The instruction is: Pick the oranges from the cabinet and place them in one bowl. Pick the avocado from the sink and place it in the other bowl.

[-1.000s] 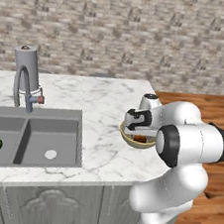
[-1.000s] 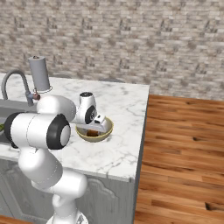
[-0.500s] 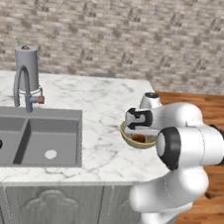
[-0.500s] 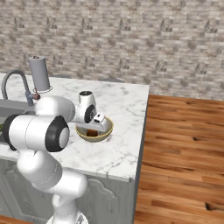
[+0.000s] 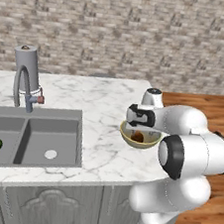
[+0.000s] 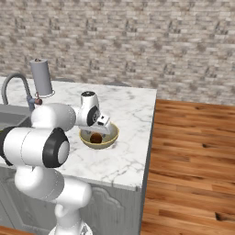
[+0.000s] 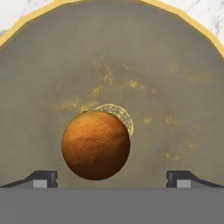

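Inside the pale yellow-beige round bowl (image 7: 26,78) on the white marble counter (image 5: 99,107), one small round orange ball (image 7: 96,145) rests at centre. Directly above, the two-finger gripper (image 7: 111,178) is spread wide, holding nothing.

White marble counter (image 5: 100,102), pale yellow bowl (image 5: 130,138) resting on it
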Motion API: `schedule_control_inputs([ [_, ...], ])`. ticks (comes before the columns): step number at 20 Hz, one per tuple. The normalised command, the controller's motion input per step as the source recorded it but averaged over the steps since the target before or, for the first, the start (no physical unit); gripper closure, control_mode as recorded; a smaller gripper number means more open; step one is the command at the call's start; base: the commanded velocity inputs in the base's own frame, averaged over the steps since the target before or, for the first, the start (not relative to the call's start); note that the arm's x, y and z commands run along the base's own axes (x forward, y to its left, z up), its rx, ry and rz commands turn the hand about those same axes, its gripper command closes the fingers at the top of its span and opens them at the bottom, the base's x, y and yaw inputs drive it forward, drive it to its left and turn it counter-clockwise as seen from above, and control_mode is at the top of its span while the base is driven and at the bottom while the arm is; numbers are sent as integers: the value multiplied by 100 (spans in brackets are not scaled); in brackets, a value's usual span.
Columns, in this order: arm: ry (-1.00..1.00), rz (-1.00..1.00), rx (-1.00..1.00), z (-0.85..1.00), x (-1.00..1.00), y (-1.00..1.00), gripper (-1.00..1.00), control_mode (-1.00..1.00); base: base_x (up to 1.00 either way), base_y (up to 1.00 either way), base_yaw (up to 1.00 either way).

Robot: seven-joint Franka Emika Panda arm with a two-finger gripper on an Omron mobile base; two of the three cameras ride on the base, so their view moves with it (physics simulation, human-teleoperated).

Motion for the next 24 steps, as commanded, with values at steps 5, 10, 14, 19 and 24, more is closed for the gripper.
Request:
schedule_control_inputs([
  [5,-4,0,0,31,-12,0,-100,-100,0,0,0],
  [10,-1,0,1,27,-20,0,-100,-100,0,0,0],
  [14,-2,0,2,27,-24,0,-100,-100,0,0,0],
  [19,-1,0,4,28,-22,0,-100,-100,0,0,0],
  [24,-1,0,4,28,-20,0,-100,-100,0,0,0],
])
